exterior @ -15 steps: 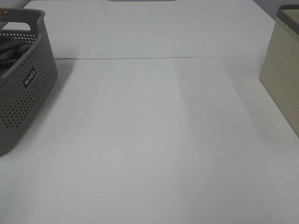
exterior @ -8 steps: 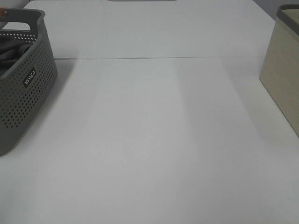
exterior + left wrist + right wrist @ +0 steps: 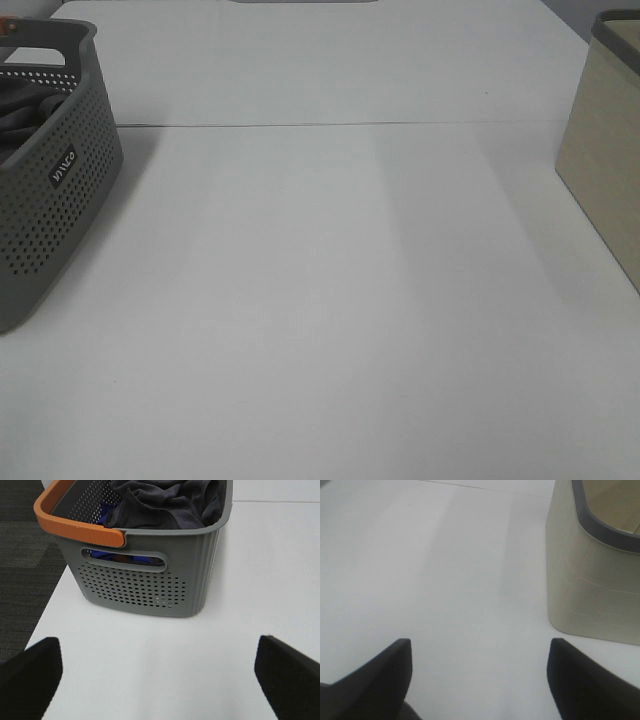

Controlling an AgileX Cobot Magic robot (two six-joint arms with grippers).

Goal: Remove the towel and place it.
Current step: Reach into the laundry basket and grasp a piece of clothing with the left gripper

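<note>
The dark charcoal towel [image 3: 165,502] lies bunched inside a grey perforated basket [image 3: 150,582] with an orange handle [image 3: 75,527]. In the exterior high view the basket [image 3: 50,190] stands at the left edge with a bit of the towel [image 3: 25,115] showing over its rim. My left gripper [image 3: 157,672] is open and empty, well above the table, apart from the basket's end wall. My right gripper [image 3: 480,672] is open and empty over bare table near the beige bin. Neither gripper shows in the exterior high view.
A blue cloth [image 3: 102,517] lies under the towel in the basket. A beige fabric bin [image 3: 605,150] with a dark rim stands at the right edge; it also shows in the right wrist view [image 3: 592,565]. The white table [image 3: 330,300] ends beside dark carpet [image 3: 25,560].
</note>
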